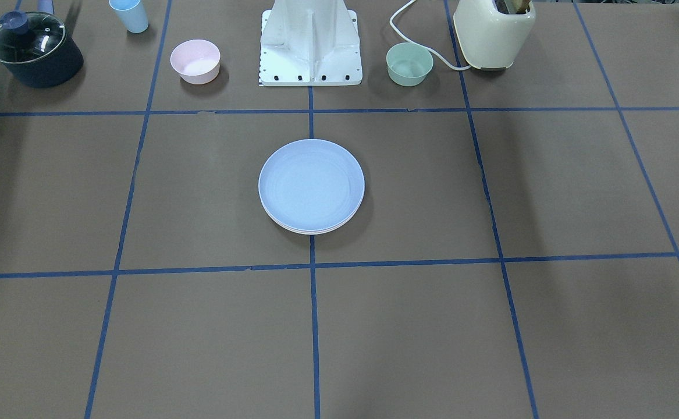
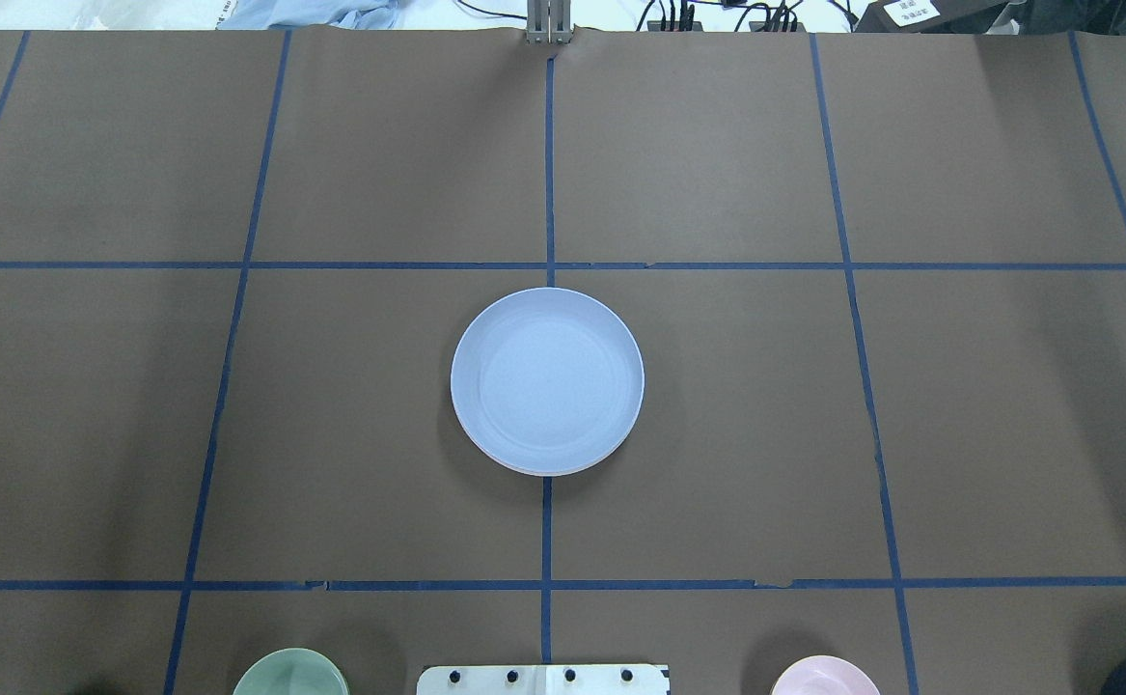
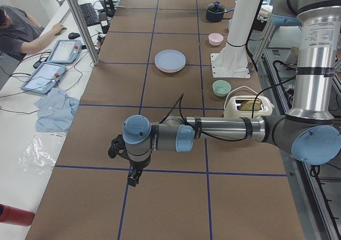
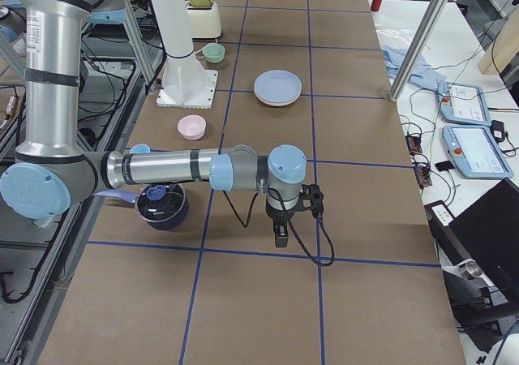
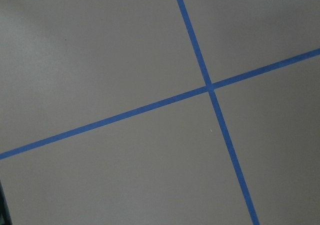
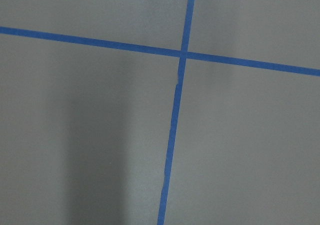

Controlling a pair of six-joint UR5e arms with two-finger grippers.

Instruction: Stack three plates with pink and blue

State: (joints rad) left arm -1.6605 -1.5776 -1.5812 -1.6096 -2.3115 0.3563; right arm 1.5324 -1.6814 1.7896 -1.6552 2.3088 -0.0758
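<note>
The light blue plate lies on top of a stack at the table's middle and also shows in the overhead view. Thin pale rims of plates beneath it show at its edge, and a pinkish one shows overhead. The cream-green plate cannot be made out. My left gripper hangs over bare table far from the stack. My right gripper hangs over the other end. I cannot tell whether either is open or shut. Both wrist views show only table and blue tape.
By the robot base stand a small pink bowl, a mint bowl, a light blue cup, a dark pot with a glass lid and a cream toaster. An operator sits beside the table.
</note>
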